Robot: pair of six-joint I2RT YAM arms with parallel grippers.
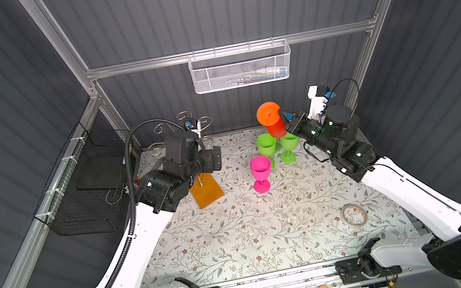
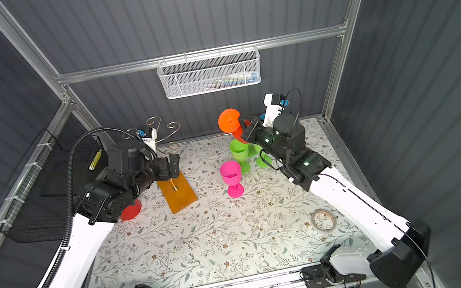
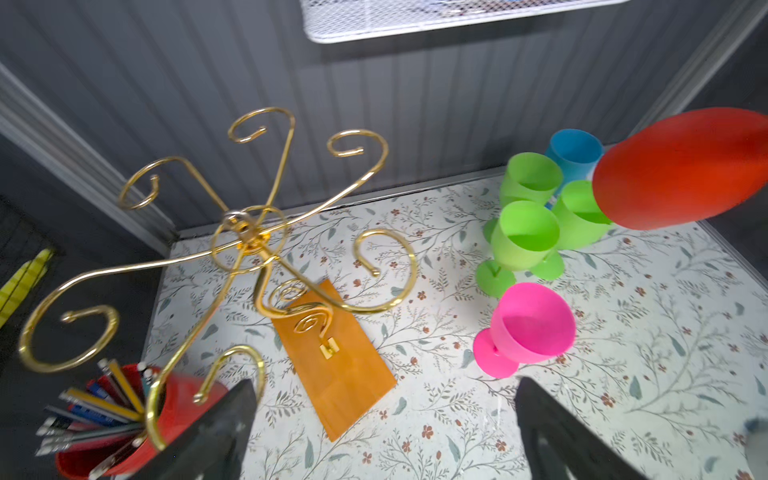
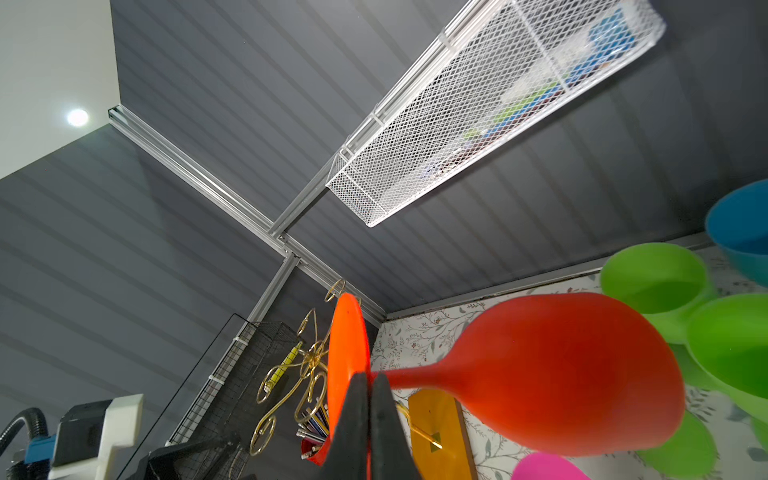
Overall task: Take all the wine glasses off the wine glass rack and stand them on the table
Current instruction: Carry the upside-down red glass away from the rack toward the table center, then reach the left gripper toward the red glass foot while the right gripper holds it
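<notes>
The orange-red wine glass (image 1: 268,114) (image 2: 229,120) hangs in the air at the back right, tilted with its foot uppermost. My right gripper (image 1: 284,120) (image 2: 247,126) (image 4: 368,380) is shut on its stem next to the foot. The bowl (image 4: 561,374) (image 3: 681,166) hovers over the green glasses. The gold wine glass rack (image 1: 186,117) (image 2: 160,125) (image 3: 249,241) (image 4: 307,365) stands at the back left on its orange wooden base (image 1: 206,190) (image 3: 336,365), with no glass on its arms. Above that base my left gripper (image 1: 212,159) (image 2: 170,166) (image 3: 384,399) is open and holds nothing.
Three green glasses (image 3: 525,232) (image 1: 266,145), a blue one (image 3: 575,149) and a pink one (image 1: 260,171) (image 3: 534,324) stand at the back right. Beside the rack is a red cup of pencils (image 3: 124,415). A black wire basket (image 1: 83,190) and a white mesh basket (image 1: 240,67) hang on the walls. A tape roll (image 1: 353,214) lies front right.
</notes>
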